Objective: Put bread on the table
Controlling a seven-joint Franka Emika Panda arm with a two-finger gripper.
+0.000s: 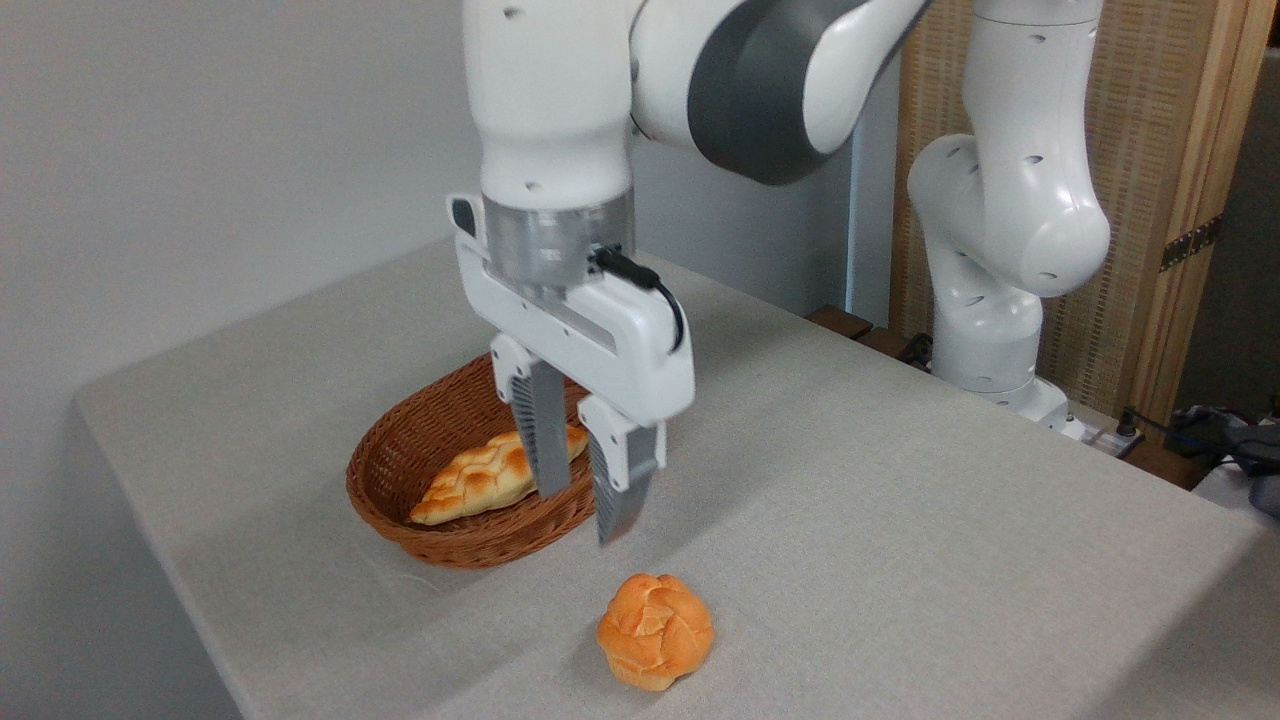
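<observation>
Bread [655, 630] sits on the table [900, 520] just below-front of our gripper [583, 512], fingers widely parted, empty; we judge placement done

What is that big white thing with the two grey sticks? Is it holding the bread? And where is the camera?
The big white thing is a robot arm. It is bolted down at the far side of the table. The two grey sticks are its fingers; together they make a gripper, which works like a hand. The fingers are apart and hold nothing. One camera stands off the table and looks down at it from the front. On the grey cloth sits a small round orange bun, just below the gripper and not touching it. Behind it is a brown wicker basket with a long braided loaf lying inside.
</observation>
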